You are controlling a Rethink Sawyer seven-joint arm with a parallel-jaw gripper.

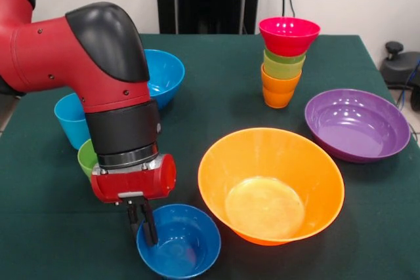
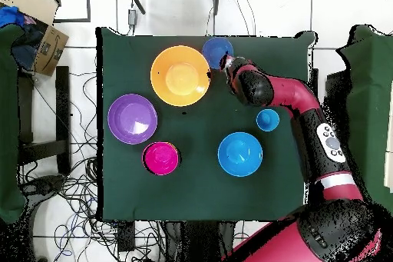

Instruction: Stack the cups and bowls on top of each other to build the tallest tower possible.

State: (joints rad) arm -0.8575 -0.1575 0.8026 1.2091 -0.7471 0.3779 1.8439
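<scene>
My gripper [image 1: 142,224] reaches down at the left rim of a small blue bowl [image 1: 178,240] near the table's front edge. One finger is inside the rim and one outside, and they look shut on it. The tower [image 1: 283,63] stands at the back right: an orange cup [image 1: 278,90] lowest, two green-yellow cups above it, and a red bowl [image 1: 289,34] on top. A large orange bowl [image 1: 270,185] sits in the middle and a purple bowl [image 1: 357,124] to its right. Behind my arm are a second blue bowl [image 1: 163,75], a light blue cup [image 1: 69,119] and a partly hidden green cup [image 1: 86,157].
The green cloth table [image 1: 216,96] ends close in front of the small blue bowl [image 2: 217,50]. The large orange bowl [image 2: 180,74] lies right beside that bowl. A cardboard box [image 2: 34,24] sits off the table, and cables lie on the floor.
</scene>
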